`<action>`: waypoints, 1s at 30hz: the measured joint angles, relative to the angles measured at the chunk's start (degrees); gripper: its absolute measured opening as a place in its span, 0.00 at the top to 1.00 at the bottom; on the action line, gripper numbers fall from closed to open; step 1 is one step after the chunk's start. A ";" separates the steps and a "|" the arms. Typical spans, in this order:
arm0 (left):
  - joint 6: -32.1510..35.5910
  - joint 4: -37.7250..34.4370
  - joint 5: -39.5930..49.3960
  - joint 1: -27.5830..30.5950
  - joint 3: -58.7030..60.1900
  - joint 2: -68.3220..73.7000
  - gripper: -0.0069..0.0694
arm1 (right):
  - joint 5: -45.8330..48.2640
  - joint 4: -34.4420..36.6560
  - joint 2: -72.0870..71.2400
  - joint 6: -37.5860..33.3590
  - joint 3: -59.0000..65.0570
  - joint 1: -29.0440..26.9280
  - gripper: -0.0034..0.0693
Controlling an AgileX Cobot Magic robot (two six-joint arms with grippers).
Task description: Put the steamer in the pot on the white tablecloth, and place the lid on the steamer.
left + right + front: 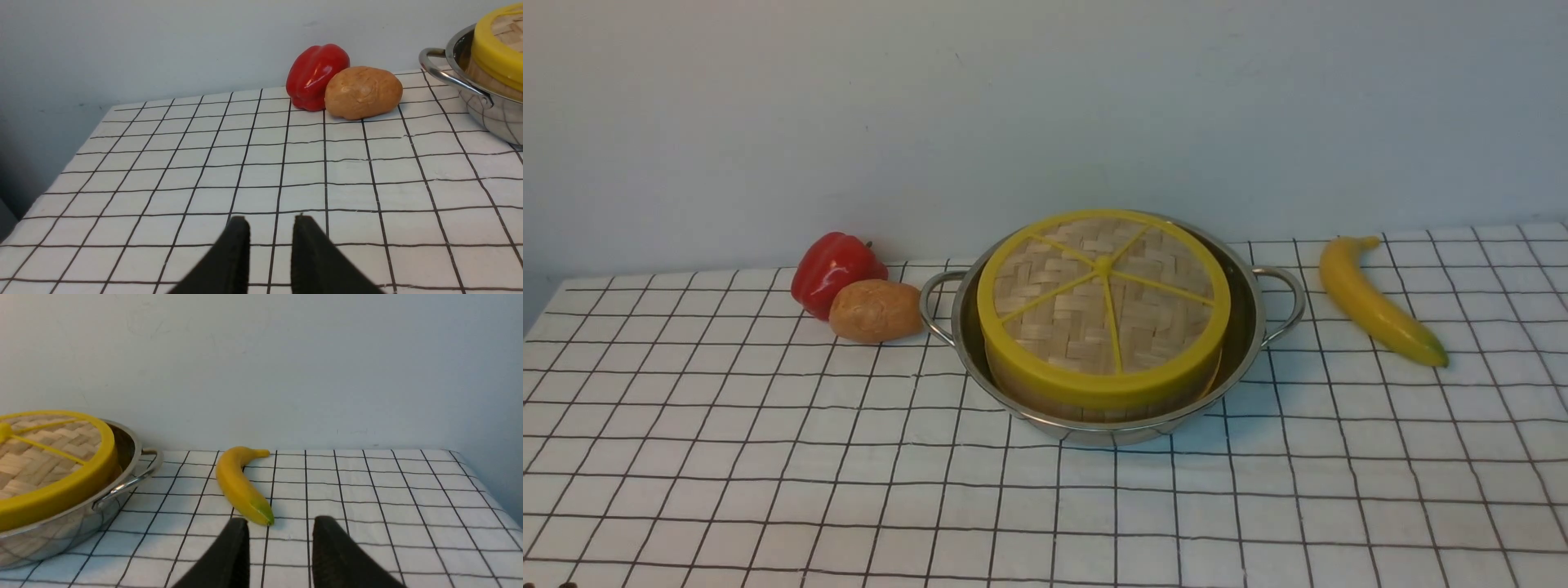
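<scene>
At far left we see the left gripper (269, 228) low over the white tablecloth (768, 457), its jaws slightly parted with nothing between them, well apart from the pot (1241, 343). A red pepper (833, 269) touches a potato (876, 310) just beside the pot's left handle. At centre, the steamer (1094, 402) sits inside the pot, with the lid (1103, 302) resting on it. A banana (1376, 298) lies to the right. At far right, the right gripper (280, 531) is well above the table near the banana's green tip, jaws narrowly parted and empty.
</scene>
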 joint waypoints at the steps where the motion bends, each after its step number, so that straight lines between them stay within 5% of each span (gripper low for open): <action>1: 0.00 0.00 0.00 0.00 0.00 0.00 0.71 | 0.00 -0.06 -1.04 0.13 1.47 -0.07 0.62; 30: -0.07 0.00 0.00 0.00 0.00 -0.10 0.66 | -0.43 -0.08 -3.06 0.75 6.77 -0.19 0.62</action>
